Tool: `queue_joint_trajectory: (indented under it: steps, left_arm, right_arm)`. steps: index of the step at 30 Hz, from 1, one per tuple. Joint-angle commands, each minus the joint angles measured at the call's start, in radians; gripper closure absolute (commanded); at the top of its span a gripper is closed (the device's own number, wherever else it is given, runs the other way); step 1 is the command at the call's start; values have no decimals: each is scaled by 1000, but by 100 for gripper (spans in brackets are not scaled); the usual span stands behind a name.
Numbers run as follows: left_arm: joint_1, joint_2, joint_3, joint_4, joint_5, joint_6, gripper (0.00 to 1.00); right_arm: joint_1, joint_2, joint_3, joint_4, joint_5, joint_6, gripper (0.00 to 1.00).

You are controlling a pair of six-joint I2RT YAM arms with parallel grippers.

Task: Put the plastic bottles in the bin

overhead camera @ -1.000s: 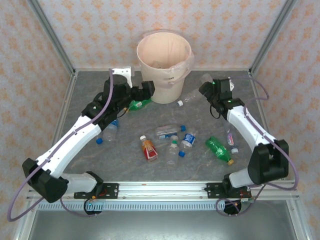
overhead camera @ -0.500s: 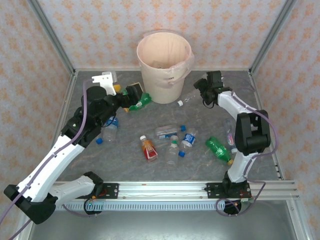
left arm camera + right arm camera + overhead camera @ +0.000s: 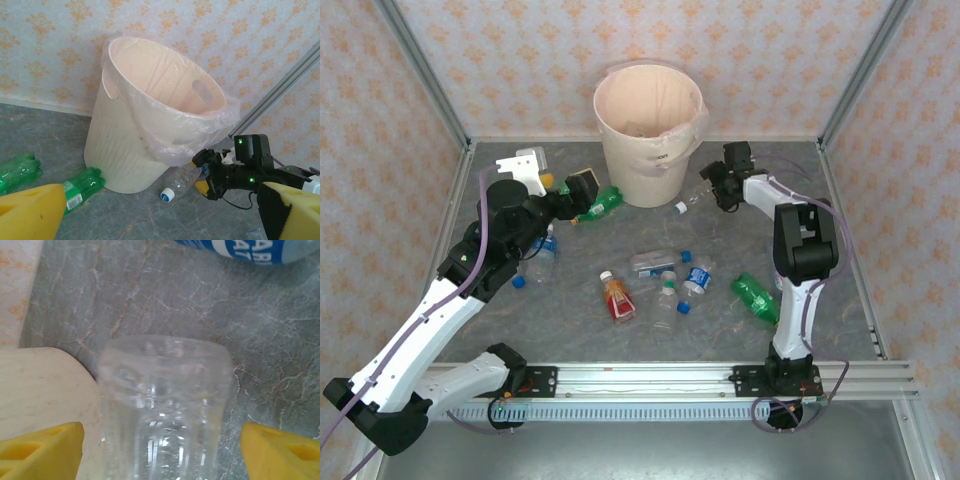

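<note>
I find the clear bottle (image 3: 165, 405) lying far, at the bin's (image 3: 645, 165) right foot. Right gripper (image 3: 161, 446) straddles it, fingers wide, untouching. Judged light, thin-walled, slick: grip mid-body, gently. Left gripper (image 3: 160, 212) gapes, empty.

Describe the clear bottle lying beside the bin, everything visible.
The clear bottle is thin, ribbed, see-through plastic, seemingly empty, white cap on. It lies on its side on the grey table beside the base of the bin, cap pointing away from the right gripper, whose open yellow fingers straddle its bottom end, gaps on both sides.
</note>
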Motion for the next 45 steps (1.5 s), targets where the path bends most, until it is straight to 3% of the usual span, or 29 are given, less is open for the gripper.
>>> queue_joint_trajectory:
  steps: [1, 8, 14, 20, 34, 45]
  left_arm:
    - [-5, -17, 7, -26, -29, 10, 1]
    - [-6, -23, 2, -33, -37, 11, 1]
    - [-4, -19, 12, -38, -39, 13, 1]
    - [-5, -15, 11, -32, -35, 14, 1]
    - [-5, 20, 11, 14, 0, 8, 1]
    - [-5, 75, 55, 31, 44, 8, 1]
  right_arm:
    - [-5, 32, 31, -20, -15, 24, 21]
    - [-5, 52, 23, -22, -31, 18, 25]
    - [-5, 41, 15, -24, -31, 5, 39]
    - [-5, -37, -21, -27, 18, -12, 45]
    - [-5, -355, -91, -77, 174, -87, 45]
    - [1, -571, 46, -83, 365, -195, 46]
